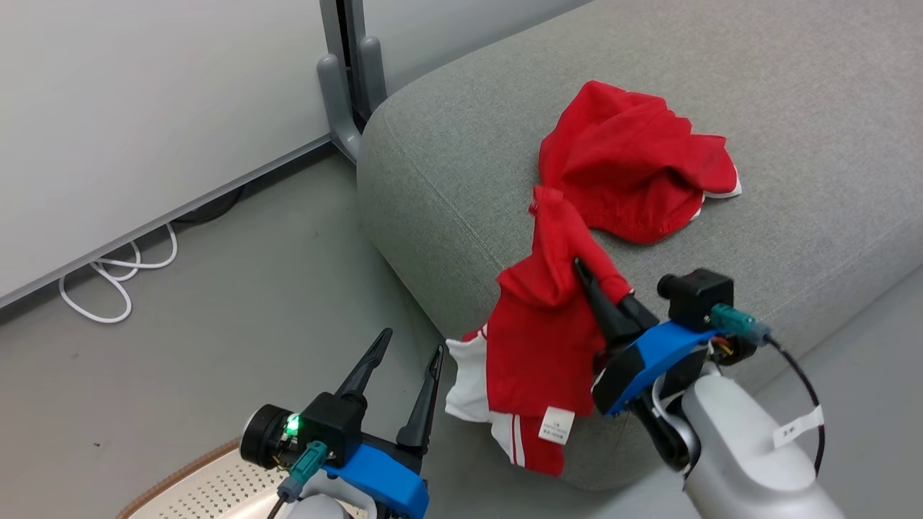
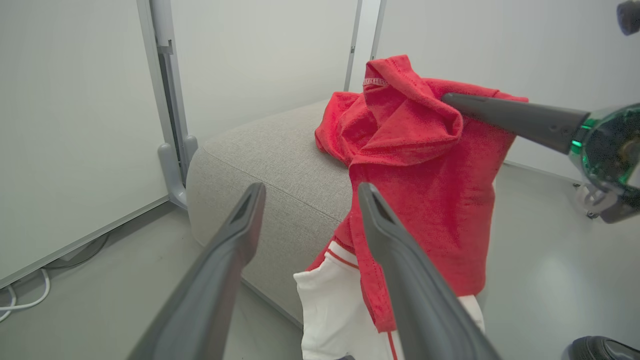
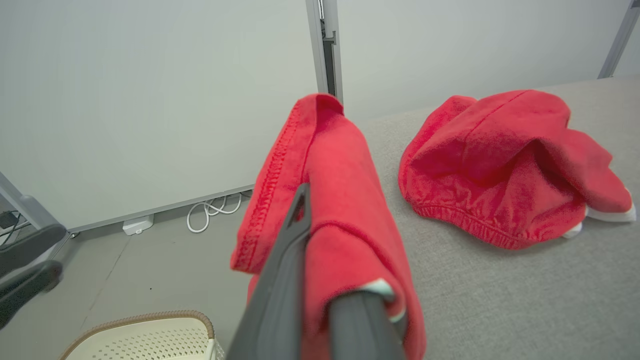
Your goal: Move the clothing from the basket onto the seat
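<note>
One red piece of clothing (image 1: 638,169) lies crumpled on the grey seat (image 1: 461,158). A second red garment (image 1: 537,346) with white panels and a stripe hangs over the seat's front edge, and my right gripper (image 1: 581,269) is shut on its upper fold. The right wrist view shows that fabric (image 3: 345,200) draped over the shut fingers (image 3: 295,235), with the lying garment (image 3: 505,165) beyond. My left gripper (image 1: 409,342) stands open and holds nothing, low and left of the hanging garment. A corner of the basket (image 1: 209,479) sits below it.
White wall panels with a grey post (image 1: 346,79) stand behind the seat's left end. A white cable (image 1: 115,277) loops on the grey floor at the wall. A dark shoe-like shape (image 2: 605,347) shows on the floor at the lower right of the left wrist view.
</note>
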Robot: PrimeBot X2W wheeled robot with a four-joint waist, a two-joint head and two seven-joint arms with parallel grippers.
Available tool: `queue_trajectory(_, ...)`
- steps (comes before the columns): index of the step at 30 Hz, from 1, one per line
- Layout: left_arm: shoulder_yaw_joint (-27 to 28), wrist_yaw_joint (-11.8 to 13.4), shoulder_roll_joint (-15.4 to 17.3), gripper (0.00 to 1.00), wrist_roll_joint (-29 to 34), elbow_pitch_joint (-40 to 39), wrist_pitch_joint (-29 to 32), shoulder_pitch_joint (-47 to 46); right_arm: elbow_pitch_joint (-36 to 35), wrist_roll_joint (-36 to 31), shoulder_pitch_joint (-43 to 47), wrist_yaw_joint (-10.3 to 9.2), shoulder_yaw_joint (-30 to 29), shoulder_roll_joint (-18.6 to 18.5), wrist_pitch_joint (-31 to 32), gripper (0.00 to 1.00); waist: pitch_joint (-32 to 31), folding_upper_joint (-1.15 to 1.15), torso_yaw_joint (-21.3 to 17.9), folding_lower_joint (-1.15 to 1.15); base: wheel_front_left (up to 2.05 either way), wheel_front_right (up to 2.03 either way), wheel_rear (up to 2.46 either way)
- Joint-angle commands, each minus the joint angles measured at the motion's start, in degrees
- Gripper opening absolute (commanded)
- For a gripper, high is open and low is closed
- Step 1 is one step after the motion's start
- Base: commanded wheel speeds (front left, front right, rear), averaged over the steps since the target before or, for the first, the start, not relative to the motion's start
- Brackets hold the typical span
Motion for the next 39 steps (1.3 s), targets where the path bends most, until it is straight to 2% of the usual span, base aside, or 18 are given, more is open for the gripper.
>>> queue_trajectory(1, 0.24, -0.34, 0.33, 1.00, 0.50, -0.55, -0.25, -1.16, -1.04, 1.02, -2.28, 0.03, -0.87, -1.02, 0.22, 0.00, 0.85, 0.00, 0.15, 0.00, 0.00, 0.00, 0.00)
queue_trajectory(7, 0.02, -0.45, 1.59, 1.00, 1.56, -2.16, -0.25, -2.00, -5.19, 2.67, -9.35, 0.03, -4.34, -4.90, 2.77, 0.00, 4.54, 0.00, 0.17, 0.00, 0.00, 0.00, 0.00)
queue_trajectory(9, -0.19, -0.49, 2.05, 1.00, 1.82, -2.76, -0.25, -2.81, -6.53, 2.31, -12.08, 0.03, -6.51, -6.88, 3.85, 0.00, 6.47, 0.00, 0.45, 0.00, 0.00, 0.00, 0.00)
queue_trajectory(22, -1.43, -0.72, 7.95, 1.00, 3.83, -8.08, 1.45, -8.43, -13.66, 0.40, -24.90, 0.03, -23.04, -13.21, 9.75, 0.00, 18.55, 0.00, 2.58, 0.00, 0.00, 0.00, 0.00)
queue_trajectory(27, -2.39, -0.78, 9.59, 1.00, 4.40, -11.53, 3.26, -10.01, -11.98, -0.52, -25.14, 0.03, -28.41, -14.11, 8.27, 0.00, 22.06, 0.00, 3.84, 0.00, 0.00, 0.00, 0.00)
queue_trajectory(33, -3.17, -0.82, 11.76, 1.00, 5.14, -17.03, 5.85, -10.80, -6.31, -2.33, -22.66, 0.03, -34.42, -13.63, 2.96, 0.00, 26.27, 0.00, 5.43, 0.00, 0.00, 0.00, 0.00)
queue_trajectory(39, -3.46, -0.69, 13.43, 1.00, 5.67, -21.19, 8.20, -10.89, 2.03, -3.81, -21.60, 0.03, -35.52, -11.38, -0.23, 0.00, 29.30, 0.00, 6.23, 0.00, 0.00, 0.00, 0.00)
